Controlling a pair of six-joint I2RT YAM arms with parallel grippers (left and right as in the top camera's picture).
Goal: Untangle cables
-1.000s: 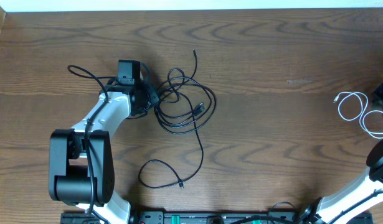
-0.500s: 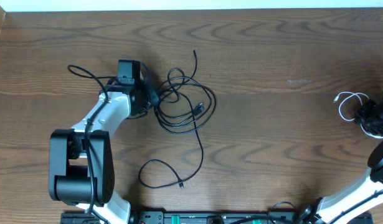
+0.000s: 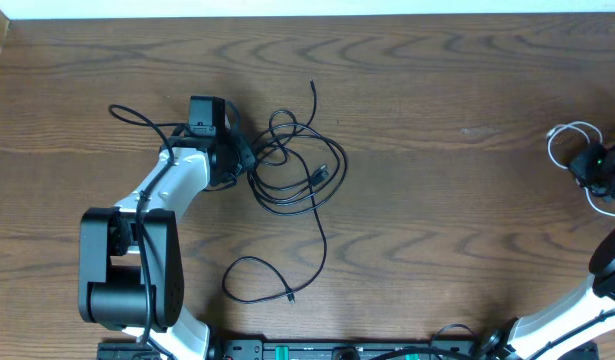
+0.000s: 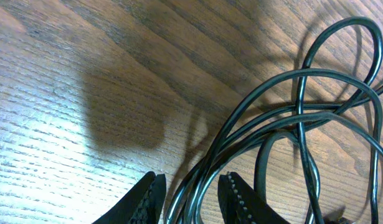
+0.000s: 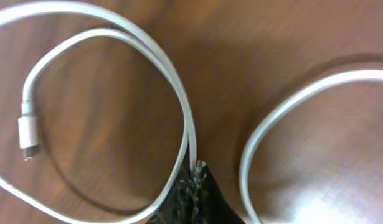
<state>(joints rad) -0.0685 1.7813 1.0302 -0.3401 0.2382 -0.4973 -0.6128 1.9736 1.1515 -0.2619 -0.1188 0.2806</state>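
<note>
Several black cables [image 3: 297, 170] lie tangled in the middle of the table, and one strand trails toward the front edge into a loop [image 3: 252, 262]. My left gripper [image 3: 242, 158] sits at the tangle's left side. In the left wrist view its jaws [image 4: 191, 199] stand round a bundle of black strands [image 4: 266, 124]. The white cable [image 3: 567, 132] lies at the far right. My right gripper [image 3: 595, 165] is shut on it. In the right wrist view the white cable [image 5: 179, 106] runs into the closed fingertips [image 5: 194, 177], and its plug [image 5: 28, 130] lies at the left.
A thicker black wire [image 3: 137, 115] of the left arm curls to the left of the tangle. The left arm's base [image 3: 127, 270] stands at the front left. The right arm [image 3: 587, 300] comes in from the front right corner. The table's right edge is close to the white cable.
My right gripper came in over the white cable, closed on it and carried it a little toward the far side. The left arm and the black tangle have not moved.
</note>
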